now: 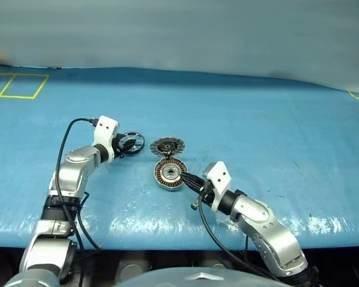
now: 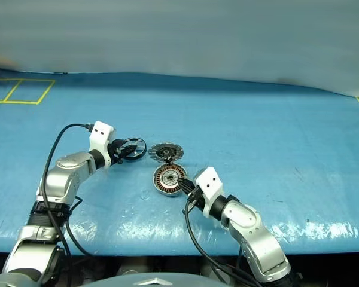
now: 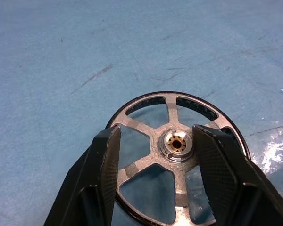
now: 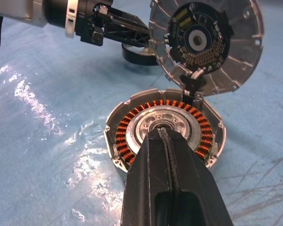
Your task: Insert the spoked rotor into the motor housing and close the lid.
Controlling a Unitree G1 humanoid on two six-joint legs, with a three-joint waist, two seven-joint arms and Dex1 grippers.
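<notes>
Nearest you, your right claw (image 4: 167, 141) is pressed fully shut, holding nothing, its tip reaching in over the near edge of the motor housing (image 1: 169, 173), a round shallow grey metal cup with a copper-brown winding ring and a silver hub. The cup lies open on the blue counter (image 1: 257, 119), its well empty.

Just beyond, the lid (image 1: 165, 146), a round grey disc with light and dark radial segments, stands swung back from the housing's far edge. Still to be closed.

Left of the lid, your left claw (image 3: 155, 155) is partly open, fingers (image 3: 106, 165) straddling the spoked rotor (image 3: 172, 160), a small flat wheel with a black rim and silver spokes. Whether the pads actually bite, you cannot tell; the rotor lies on the counter, apart from the housing.

Judgement: nothing completed. Pickup, insertion and lid closing remain.

Writing: no readable brand or label anywhere; the lid's inner face shows yellowish patches, illegible.
</notes>
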